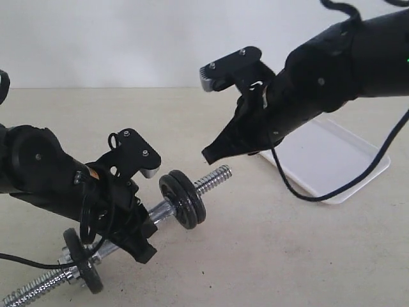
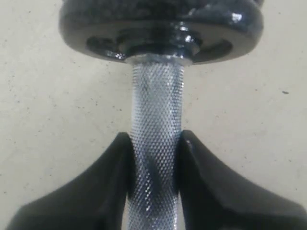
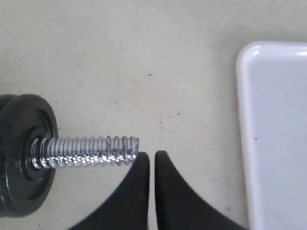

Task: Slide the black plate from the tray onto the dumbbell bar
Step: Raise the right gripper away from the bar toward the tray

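My left gripper is shut on the knurled middle of the dumbbell bar and holds it tilted above the table. Two black plates sit side by side on the bar just past the grip; another plate sits near the low end. The threaded end sticks out bare beyond the plates. Just off that tip, my right gripper is shut with nothing between its fingers. The white tray lies behind it; its visible part holds no plate.
The tray takes up the table's right side, partly hidden by my right arm. A black cable hangs across the tray. The beige table surface stretches in front of both arms.
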